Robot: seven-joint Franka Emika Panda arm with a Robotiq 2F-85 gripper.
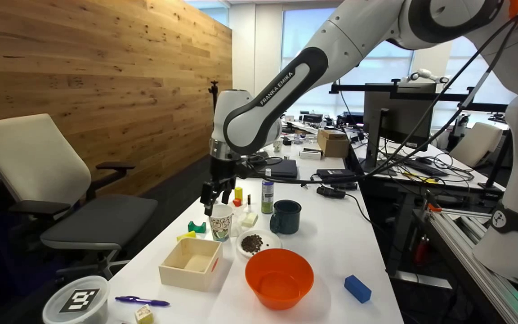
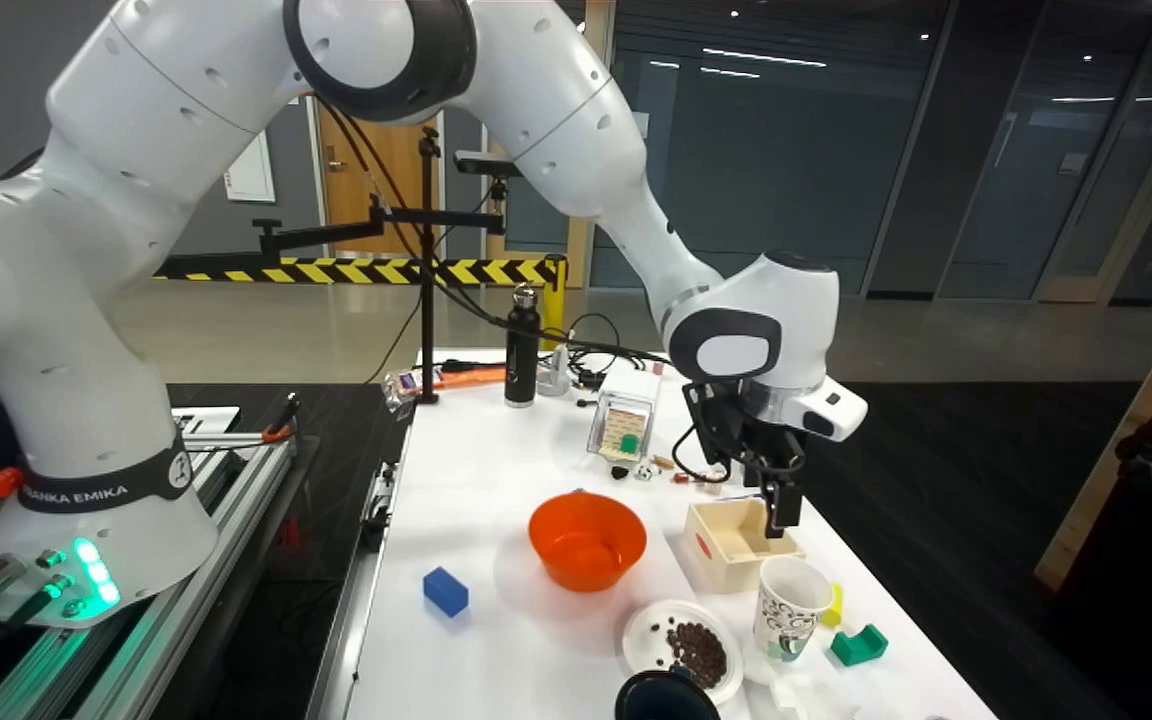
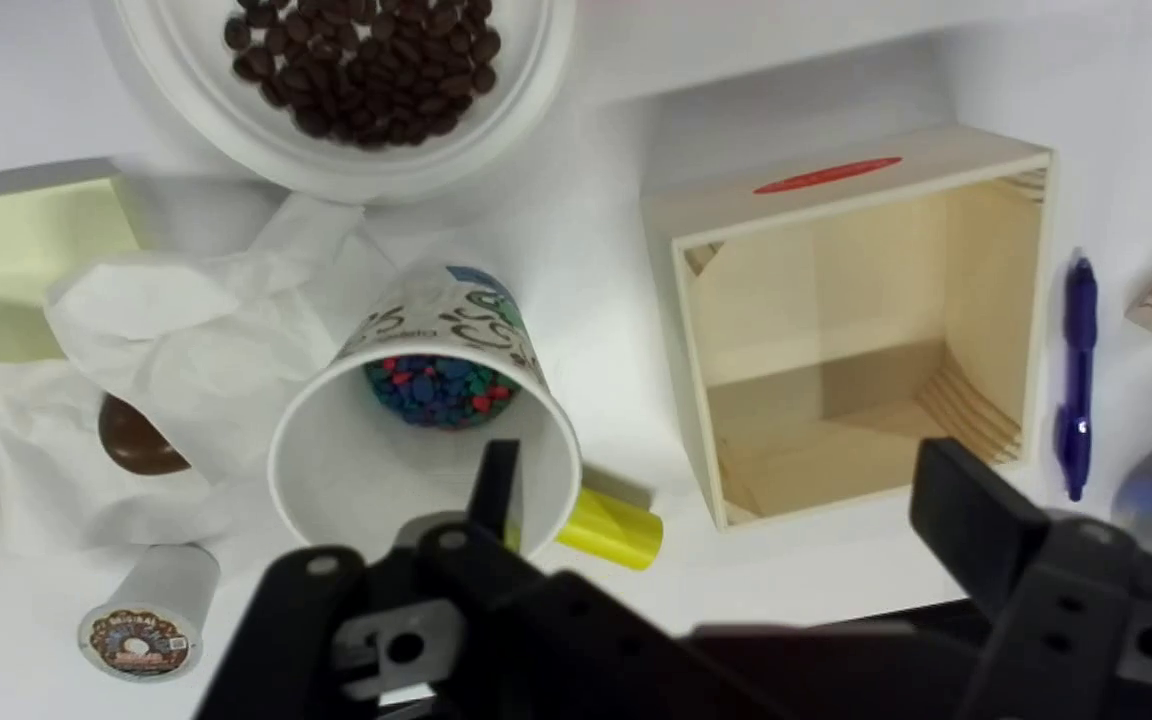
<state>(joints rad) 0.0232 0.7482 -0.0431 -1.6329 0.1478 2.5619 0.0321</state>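
As far as could be judged, no grasp was in place: the white paper cup with scrolled print (image 1: 221, 225) stood upright on the white counter (image 1: 340, 243), left of centre in an exterior view, with small multicoloured bits (image 3: 446, 392) inside it at the base. The open square box of pale wood (image 3: 856, 330) sat near it, right of centre in the wrist view, and dark brown beans (image 3: 376, 75) lay on a round white plate (image 3: 541, 90) at the upper left; closing on anything was not yet done. The jaws were spread wide and held nothing, one side overlapping the cup's mouth just left of the lower middle of the wrist view, the other crossing the box's lower edge; whether the cup was touched could not be told. The jointed white robot arm (image 1: 281, 85) reached in from the upper right of an exterior view, bent downward left of the frame's middle, and the jaws hung downward, slightly slanted, near the cup's rim
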